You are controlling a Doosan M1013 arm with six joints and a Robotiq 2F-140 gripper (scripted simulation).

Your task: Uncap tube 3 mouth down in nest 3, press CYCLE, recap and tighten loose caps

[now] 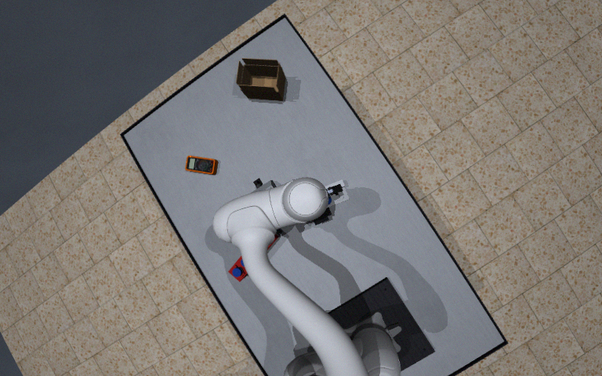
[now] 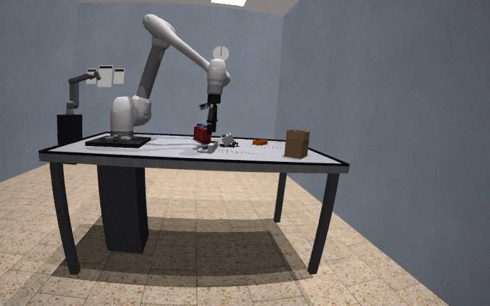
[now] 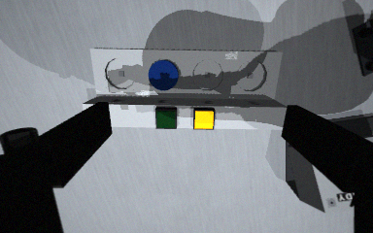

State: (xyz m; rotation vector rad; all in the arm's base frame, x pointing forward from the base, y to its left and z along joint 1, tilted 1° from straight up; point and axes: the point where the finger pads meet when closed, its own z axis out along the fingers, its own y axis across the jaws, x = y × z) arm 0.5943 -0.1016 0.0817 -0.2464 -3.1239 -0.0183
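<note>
In the wrist view the white cap tray point(image 3: 185, 80) lies straight ahead with a row of round nests. A blue cap point(image 3: 163, 75) sits flat in the second nest from the left in this view; the other nests look empty. On the tray's front the amber lamp point(image 3: 204, 118) is lit and the green lamp point(image 3: 166, 118) is dark. My gripper point(image 3: 197, 119) point(image 1: 338, 189) is open and empty, with its fingers wide on either side, above the tray. The red decapping station point(image 1: 248, 261) is mostly hidden under my arm, with one blue tube cap point(image 1: 237, 270) showing.
A corner of the key housing's READY label point(image 3: 342, 197) shows at the lower right of the wrist view. An orange multimeter point(image 1: 201, 164) and an open cardboard box point(image 1: 262, 79) lie farther along the table. The arm's black base plate point(image 1: 382, 319) is at the near end.
</note>
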